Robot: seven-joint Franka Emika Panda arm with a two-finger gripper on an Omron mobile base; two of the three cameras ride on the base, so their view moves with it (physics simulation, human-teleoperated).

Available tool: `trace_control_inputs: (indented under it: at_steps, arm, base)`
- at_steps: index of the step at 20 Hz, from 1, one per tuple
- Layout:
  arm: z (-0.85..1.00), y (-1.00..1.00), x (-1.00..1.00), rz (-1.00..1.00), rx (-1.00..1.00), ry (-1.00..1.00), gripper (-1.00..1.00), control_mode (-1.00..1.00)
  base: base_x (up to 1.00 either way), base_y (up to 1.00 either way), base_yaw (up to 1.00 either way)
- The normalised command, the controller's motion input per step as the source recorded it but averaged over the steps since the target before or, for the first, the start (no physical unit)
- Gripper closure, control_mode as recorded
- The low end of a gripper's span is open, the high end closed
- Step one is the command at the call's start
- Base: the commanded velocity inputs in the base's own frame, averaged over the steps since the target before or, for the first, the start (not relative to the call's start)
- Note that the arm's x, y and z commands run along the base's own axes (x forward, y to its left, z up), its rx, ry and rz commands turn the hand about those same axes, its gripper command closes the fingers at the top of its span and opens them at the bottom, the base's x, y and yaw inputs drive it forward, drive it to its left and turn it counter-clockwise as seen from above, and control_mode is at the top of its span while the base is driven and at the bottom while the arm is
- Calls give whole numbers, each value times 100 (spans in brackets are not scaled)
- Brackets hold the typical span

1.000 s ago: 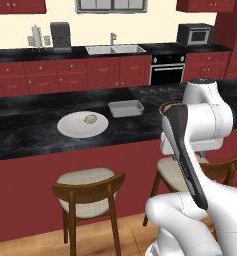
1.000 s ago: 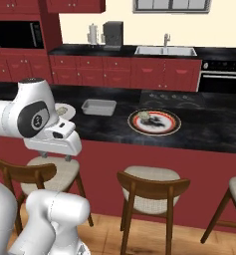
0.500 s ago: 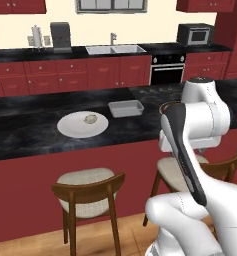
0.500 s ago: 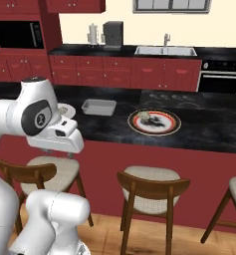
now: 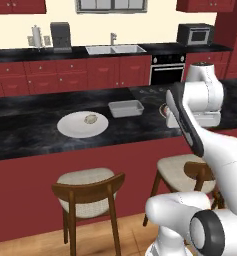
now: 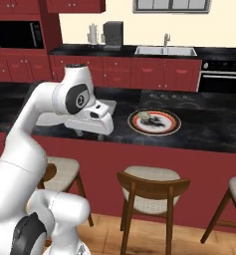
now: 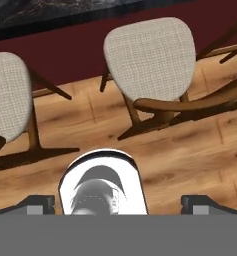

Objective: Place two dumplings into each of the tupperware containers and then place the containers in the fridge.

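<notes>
One dumpling lies on a round white plate on the black island counter. Another dumpling sits on the red-rimmed plate, which the arm partly hides in the left base view. A pale grey tupperware container stands between the two plates, and its corner shows behind the hand. My gripper is open and empty. It hangs at the counter's near edge and points down at the floor and stools. The fridge is out of view.
Wooden stools with beige seats stand along the near side of the island. Behind the island runs a dark red cabinet wall with a sink, a black oven and a microwave.
The arm has risen a little and swung toward the counter. The jaws stay wide. Plates, container and dumplings have not moved.
</notes>
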Motion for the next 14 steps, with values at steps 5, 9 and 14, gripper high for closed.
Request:
trace_control_inputs:
  at_steps: [5, 9, 14]
  arm:
    - [0, -31, 92, -6, 1, 8, -100, -100]
    - [0, -3, 71, 0, 0, 5, -100, -100]
    - [-4, -4, 59, 0, 0, 0, -100, -100]
  base:
    - [0, 0, 0]
    - [0, 0, 0]
    - [0, 0, 0]
